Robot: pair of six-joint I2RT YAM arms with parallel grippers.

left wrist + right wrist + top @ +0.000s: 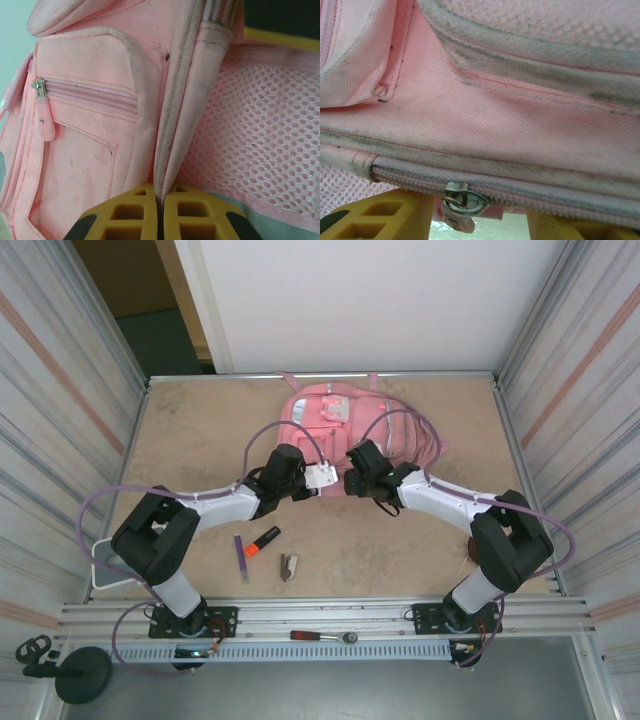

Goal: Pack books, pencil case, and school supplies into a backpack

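Nearest my bases, a red-handled tool (325,637) lies along the metal rail (340,612). Just beyond, on the table (200,440), sit the purple pen (240,557), the orange-and-black highlighter (263,541) and the small grey clip (289,566), close together. Farther out, my left gripper (159,202) is clamped together on a seam edge of the pink backpack (330,415), beside its mesh panel (260,140). My right gripper (480,222) has its fingers apart, the metal zipper pull (465,204) hanging in the gap. The backpack lies flat at the table's far middle
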